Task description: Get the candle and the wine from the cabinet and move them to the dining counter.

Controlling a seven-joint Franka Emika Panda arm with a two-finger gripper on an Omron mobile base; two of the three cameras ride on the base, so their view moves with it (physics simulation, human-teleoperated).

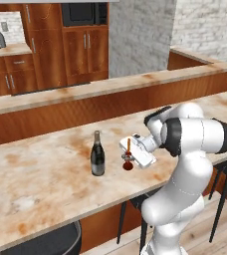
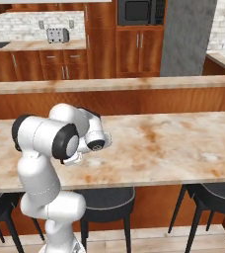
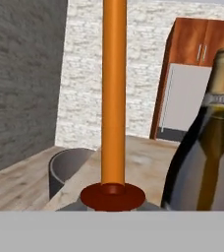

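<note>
The gripper (image 1: pixel 130 155), pinched tight on the candle (image 1: pixel 128 157), holds it upright just right of the wine (image 1: pixel 97 155), apparently for setting it on the dining counter (image 1: pixel 46 174).

A glossy white arm (image 1: pixel 185 164) of rounded segments, with broad black bands at its joints.

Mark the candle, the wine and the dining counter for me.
candle (image 1: pixel 128 145): left base view, on the orange stick.
wine (image 1: pixel 97 160): left base view, on the dark body.
dining counter (image 1: pixel 41 179): left base view, bare stone top left of the bottle.
</note>
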